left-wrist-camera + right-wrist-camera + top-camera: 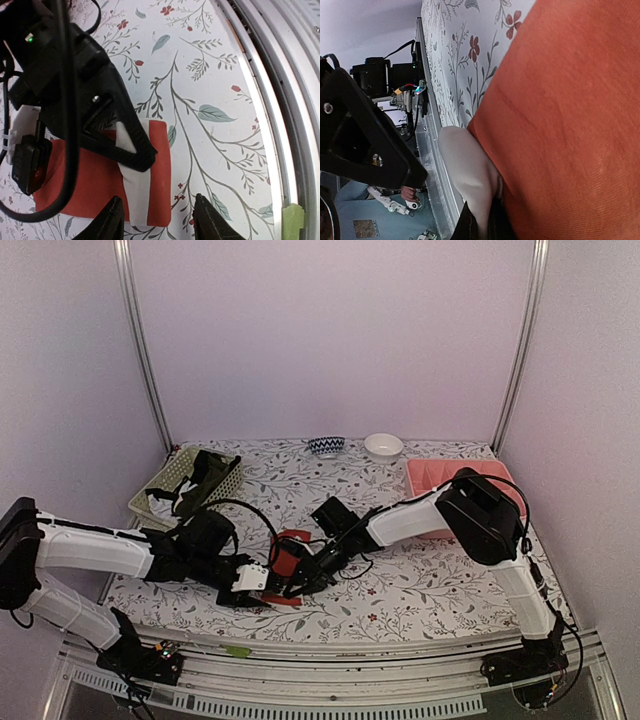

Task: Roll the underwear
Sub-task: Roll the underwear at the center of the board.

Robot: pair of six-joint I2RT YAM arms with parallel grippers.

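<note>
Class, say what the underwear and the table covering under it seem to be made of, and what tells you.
The underwear: soft woven or knit cloth, matte red-orange with a cream-white part; fine surface texture and gentle creases show it. The table covering: printed floral sheet, smooth and flat, cloth or vinyl; the look leaves that open.

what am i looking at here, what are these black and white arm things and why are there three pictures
These are two robot arms bolted to a table, each ending in a two-finger gripper. One picture looks down from above. The other two come from small cameras on the arms' wrists. On the flowered table lie red-orange underwear with a cream part, a green basket holding a dark garment, a pink tray and two small bowls. The right gripper pinches the underwear's cream part. The left gripper is open at the cloth's edge, holding nothing.
</note>
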